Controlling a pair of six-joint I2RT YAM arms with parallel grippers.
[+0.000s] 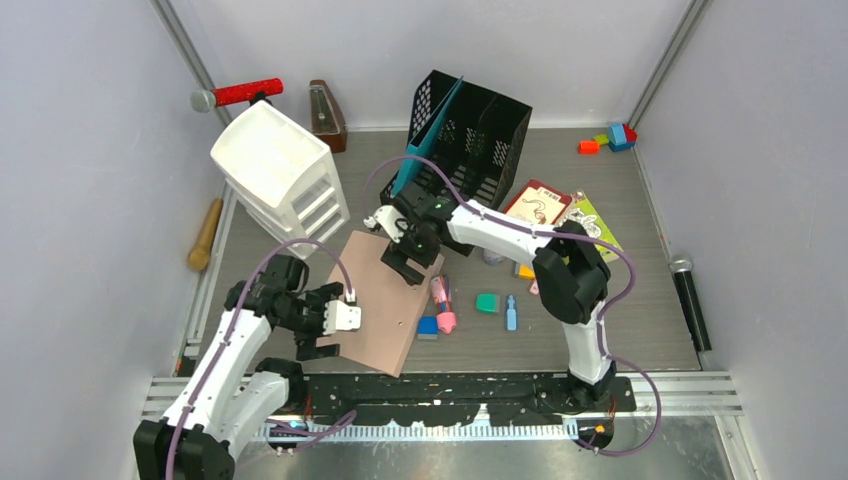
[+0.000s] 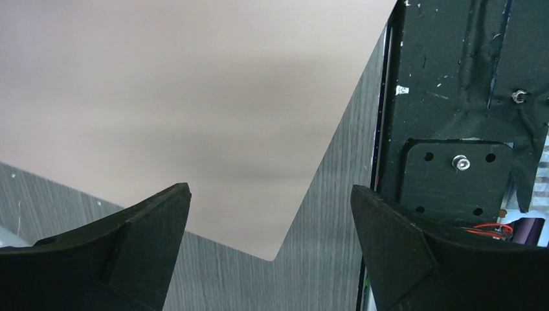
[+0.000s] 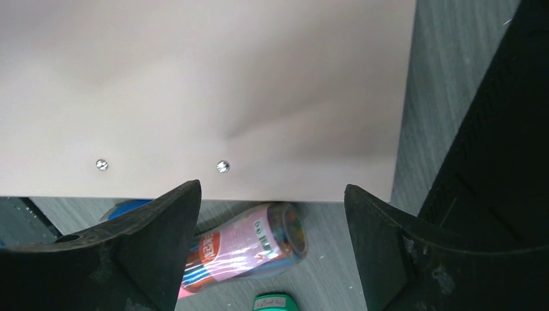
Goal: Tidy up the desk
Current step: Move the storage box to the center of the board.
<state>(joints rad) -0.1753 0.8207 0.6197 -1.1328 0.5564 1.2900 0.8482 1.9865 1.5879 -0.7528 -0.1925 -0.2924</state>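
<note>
A robot lab cell: 2 arms (image 1: pixel 225 365) bolted to a rail (image 1: pixel 450 385), lavender walls (image 1: pixel 80 150) enclosing the desk (image 1: pixel 640 320).

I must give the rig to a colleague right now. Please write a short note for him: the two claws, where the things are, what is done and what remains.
Left claw: open, holding nothing, above the near corner of the mauve board.
Right claw: open, holding nothing, above the board's far end.
Things: the board lies flat on the desk, in front of the black file rack.
Done: a teal folder stands in the rack.
Left: the board is not put away; a pink pen pack, a green eraser and other small items lie loose to the board's right.
</note>
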